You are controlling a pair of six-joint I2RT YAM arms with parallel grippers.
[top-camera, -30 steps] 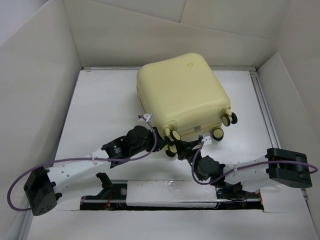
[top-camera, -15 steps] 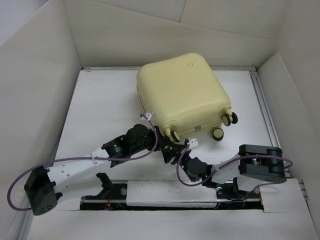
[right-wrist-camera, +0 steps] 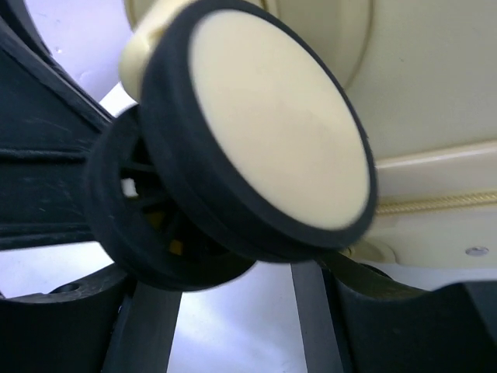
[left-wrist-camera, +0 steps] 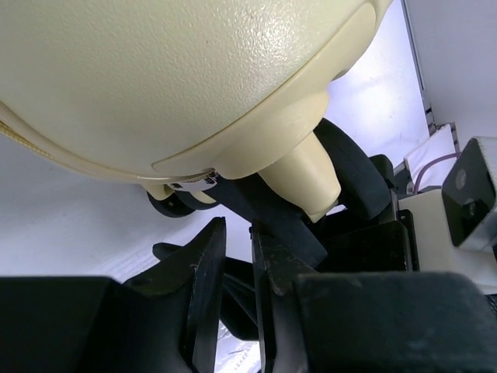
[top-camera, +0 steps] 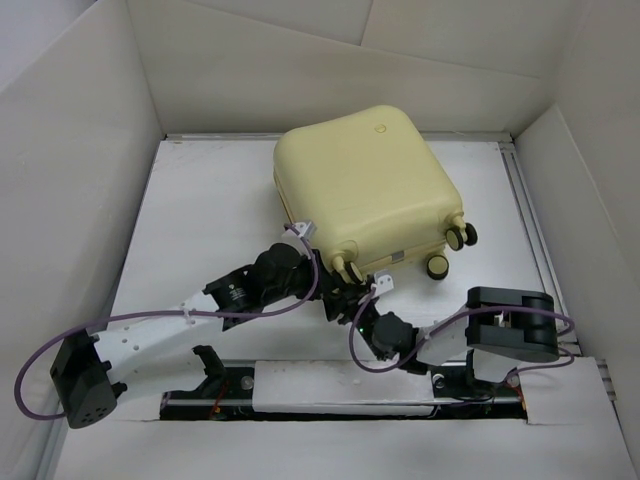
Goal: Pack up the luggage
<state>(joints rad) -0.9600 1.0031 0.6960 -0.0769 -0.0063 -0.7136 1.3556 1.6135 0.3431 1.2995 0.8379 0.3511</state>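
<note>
1. While the luggage [top-camera: 360, 190] lies closed and flat, its wheel end faces both grippers and its long axis runs away ahead of them.
2. Left gripper [left-wrist-camera: 237, 229]: jaws nearly together just below the corner; can't tell if anything's pinched.
3. Right gripper [top-camera: 342, 303]: jaws apart, caster wheel [right-wrist-camera: 272, 132] dead ahead, looks unclamped. Both arms are about equally near.

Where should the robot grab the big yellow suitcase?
Probably a caster wheel on its near edge, coming in from the near side. The luggage lies flat and closed. Its smooth rounded shell looks too wide to pinch, while the wheels stick out toward that side.
</note>
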